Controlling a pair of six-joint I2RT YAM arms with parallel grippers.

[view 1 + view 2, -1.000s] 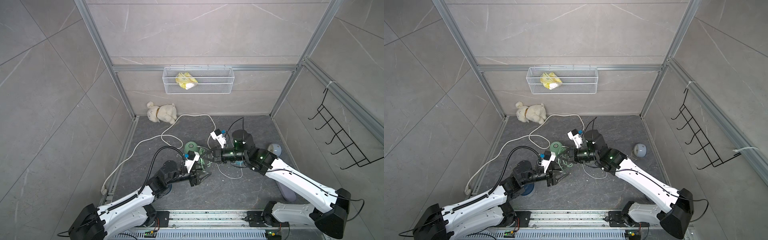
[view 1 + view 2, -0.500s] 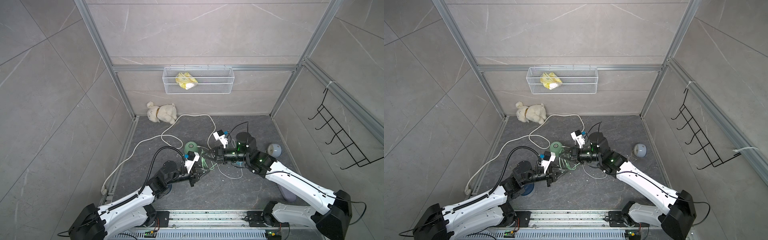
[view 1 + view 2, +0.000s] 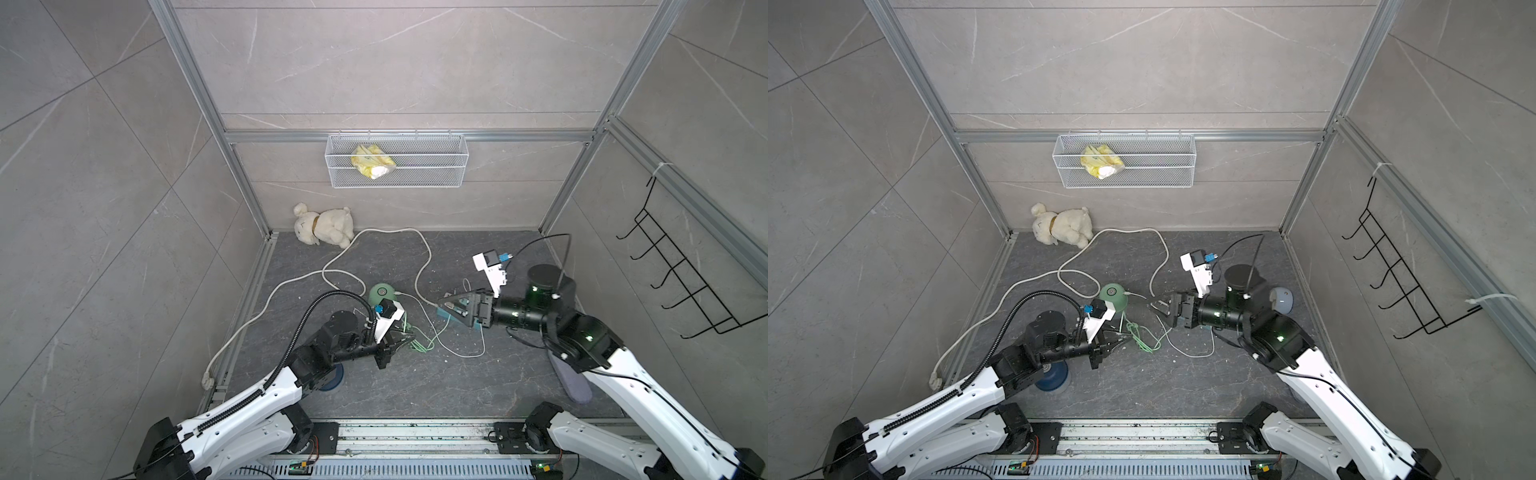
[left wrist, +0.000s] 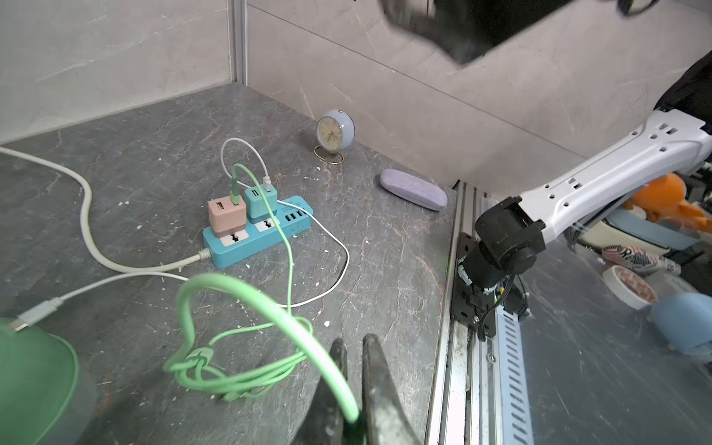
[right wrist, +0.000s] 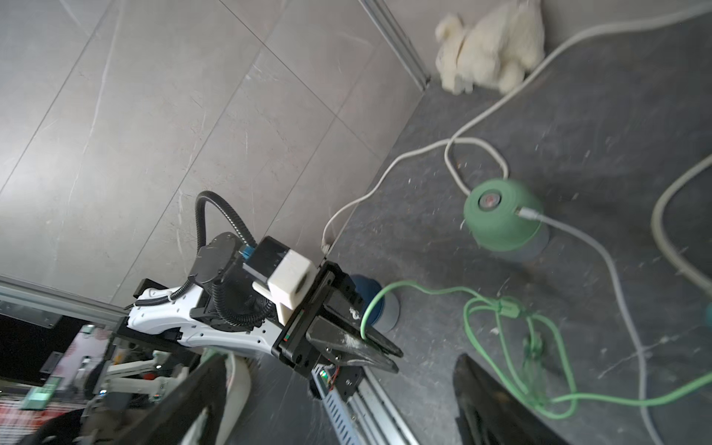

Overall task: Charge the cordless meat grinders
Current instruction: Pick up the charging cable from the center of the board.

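Two containers are present: a white wire-mesh basket (image 3: 436,176) on the back wall, holding one crumpled yellow packet (image 3: 372,161), and a teal plastic power strip (image 4: 246,246) flat on the dark floor, carrying a pink cube charger (image 4: 226,214) and a teal cube charger (image 4: 261,202) side by side. The pale mint green dome-shaped grinder (image 3: 1113,296) stands upright near both grippers, touching neither, with a white cable (image 5: 533,214) plugged into it. The dark navy blue dome-shaped grinder (image 3: 1052,376) sits behind the left gripper (image 4: 352,343), partly hidden under that arm. The left gripper is clenched on a thin green cable (image 4: 239,383) running to the pink charger. The right gripper (image 3: 1154,309) is released, jaws spread wide and empty, above the power strip.
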